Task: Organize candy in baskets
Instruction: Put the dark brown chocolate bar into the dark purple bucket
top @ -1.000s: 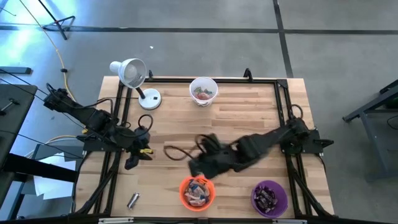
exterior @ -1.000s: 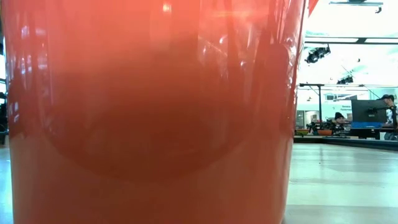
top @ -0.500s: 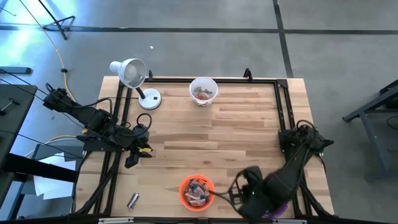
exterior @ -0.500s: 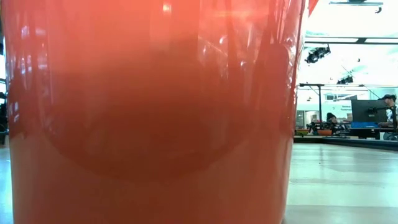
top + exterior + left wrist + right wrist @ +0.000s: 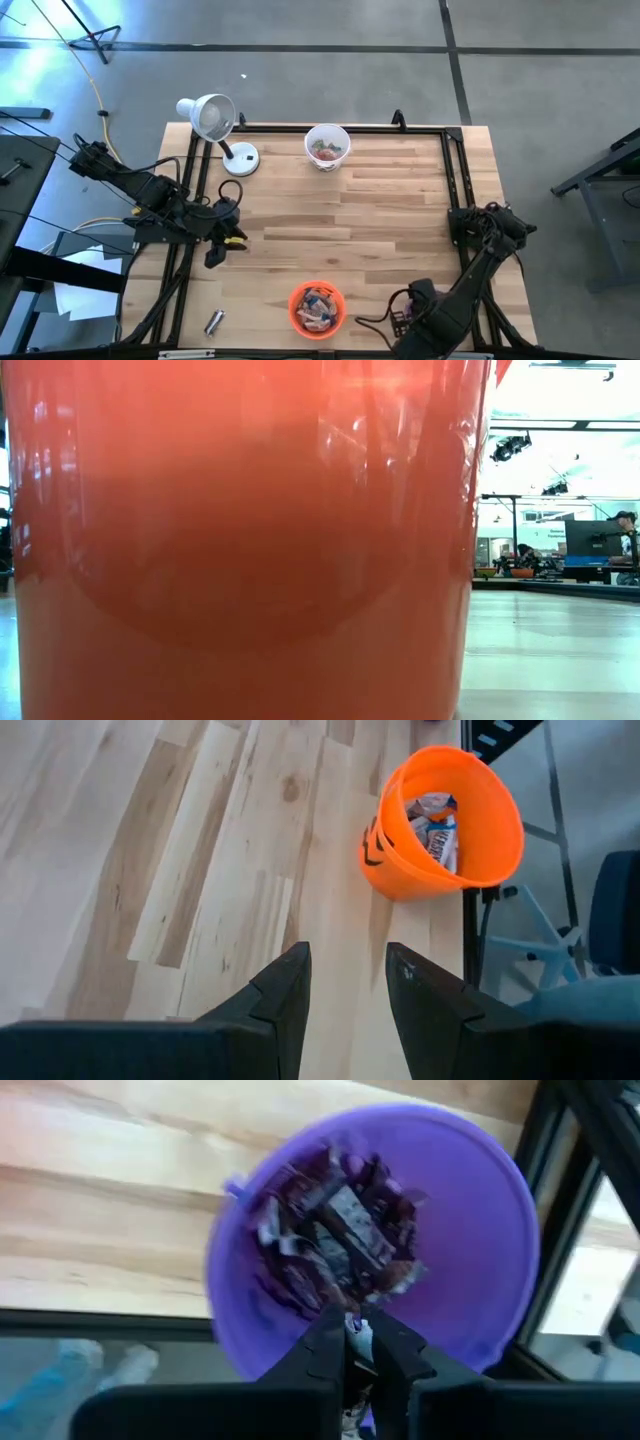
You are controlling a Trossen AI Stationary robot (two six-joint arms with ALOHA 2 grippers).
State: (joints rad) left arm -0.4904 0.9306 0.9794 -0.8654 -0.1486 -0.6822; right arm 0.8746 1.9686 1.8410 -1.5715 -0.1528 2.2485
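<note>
light wood planks make up the table (image 5: pixel 330 225), with a black metal frame running round its edges. grey concrete floor with dark seams surrounds it, and a yellow cable trails across that floor on the left. in the low view the orange basket (image 5: pixel 240 540) fills almost the whole picture, and beyond it lies a bright hall with ceiling lights, monitors and a person seated at a far desk (image 5: pixel 625 545).

white basket (image 5: pixel 327 146) stands near the far edge with a few pieces of candy inside. a white desk lamp (image 5: pixel 216 125) stands at the far left corner. the orange basket sits at the near edge in the middle, holding mixed candy (image 5: pixel 437 825). the purple basket (image 5: pixel 480 1220) sits at the near right, mostly hidden under the right arm in the high view, and holds dark brown wrapped candy (image 5: pixel 335 1240). one silvery piece (image 5: pixel 214 322) lies loose on the wood near the front left corner.

left gripper (image 5: pixel 345 985) hovers over bare planks at the table's left side, its fingers set apart with nothing between them. right gripper (image 5: pixel 358 1342) hangs directly over the purple basket, its fingers nearly together with a small wrapped piece (image 5: pixel 359 1338) pinched at their tips.
</note>
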